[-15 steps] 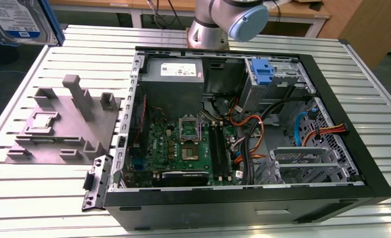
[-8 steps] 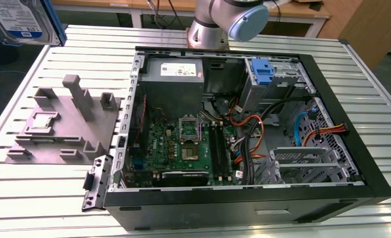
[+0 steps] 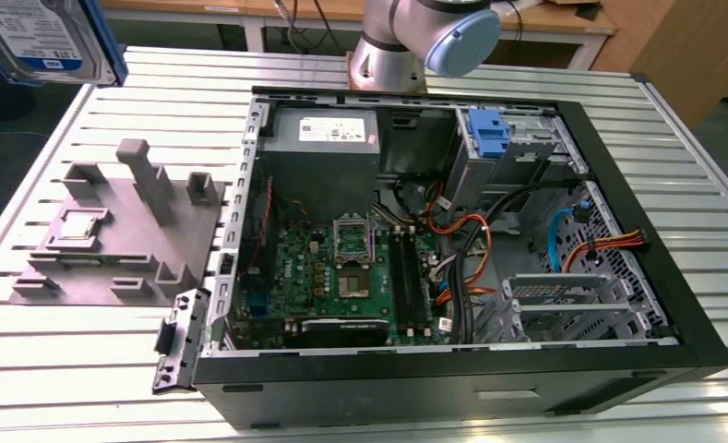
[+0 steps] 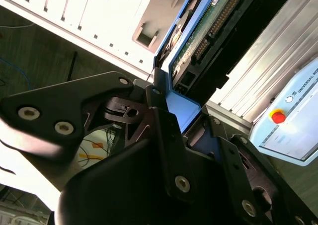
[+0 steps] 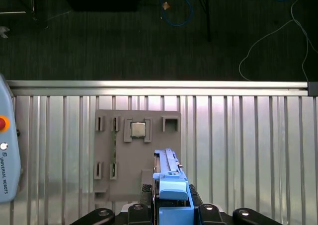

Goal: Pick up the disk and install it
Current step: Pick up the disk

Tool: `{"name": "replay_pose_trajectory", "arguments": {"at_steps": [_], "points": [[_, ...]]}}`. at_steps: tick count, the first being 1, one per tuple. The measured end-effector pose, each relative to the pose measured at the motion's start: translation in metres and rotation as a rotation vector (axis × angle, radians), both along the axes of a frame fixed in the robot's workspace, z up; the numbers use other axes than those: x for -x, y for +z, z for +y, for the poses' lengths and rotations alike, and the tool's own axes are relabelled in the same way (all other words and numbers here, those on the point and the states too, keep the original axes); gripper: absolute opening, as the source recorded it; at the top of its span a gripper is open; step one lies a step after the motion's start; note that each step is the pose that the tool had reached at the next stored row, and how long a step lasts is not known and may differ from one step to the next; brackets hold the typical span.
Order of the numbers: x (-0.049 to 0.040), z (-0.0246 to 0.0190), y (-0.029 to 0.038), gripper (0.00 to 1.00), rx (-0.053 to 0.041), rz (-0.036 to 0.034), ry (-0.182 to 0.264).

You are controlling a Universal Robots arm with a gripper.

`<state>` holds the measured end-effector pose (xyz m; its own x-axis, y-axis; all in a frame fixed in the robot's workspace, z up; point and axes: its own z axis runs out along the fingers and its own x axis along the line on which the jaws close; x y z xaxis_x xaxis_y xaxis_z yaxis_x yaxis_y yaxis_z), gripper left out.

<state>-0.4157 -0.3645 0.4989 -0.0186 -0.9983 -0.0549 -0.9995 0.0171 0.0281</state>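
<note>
While the jaws are gripping the disk [image 3: 38, 37] by its bright blue carrier, the drive is hanging high at the exterior view's left, well apart from the open computer case [image 3: 462, 392]. In the first wrist view the black jaws are pressing on both sides of the carrier [image 5: 171, 185], and the disk is showing edge-on over a grey fixture plate [image 5: 136, 150]. In the second wrist view the drive's green circuit board and connector pins [image 4: 208, 31] are facing the camera.

The disk's label is showing white with a blue band; it is carrying print.

The slatted metal worktop [image 3: 68, 369] is carrying the fixture plate [image 3: 117, 231], which is lying just beside the case, with a square processor chip [image 5: 138, 129] sitting in one of its pockets. The case is lying on its side with the panel off, exposing a green motherboard [image 3: 339, 277], a grey power-supply box [image 3: 327, 129] wearing a white label, a blue drive bracket [image 3: 489, 134] and orange and black cables [image 3: 462, 240] that are trailing across the inside. The robot arm's base [image 3: 400, 46] is standing behind the case.

A pale blue teach pendant [image 4: 293, 120] with a red button and lettering is lying on the worktop near the fixture plate.
</note>
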Motion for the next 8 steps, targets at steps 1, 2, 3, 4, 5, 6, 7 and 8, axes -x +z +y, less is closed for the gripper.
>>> {"name": "replay_pose_trajectory", "arguments": {"at_steps": [1,2,3,4,5,6,7,8], "points": [[-0.0003,0.0,0.0,0.37,0.0,-0.0001,0.0],[-0.0005,0.0,-0.0001,0.37,-0.0001,-0.0001,0.0],[-0.0013,0.0,0.0,0.37,0.0,-0.0001,0.0],[-0.0043,0.0,0.0,0.37,0.0,0.0,0.0],[-0.0045,0.0,0.0,0.37,-0.0001,0.0,0.0],[-0.0046,0.0,0.0,0.37,-0.0001,0.0,0.0],[-0.005,0.0,0.0,0.37,-0.0001,-0.0001,0.0],[-0.0052,0.0,0.0,0.37,0.0,0.0,0.0]]}}
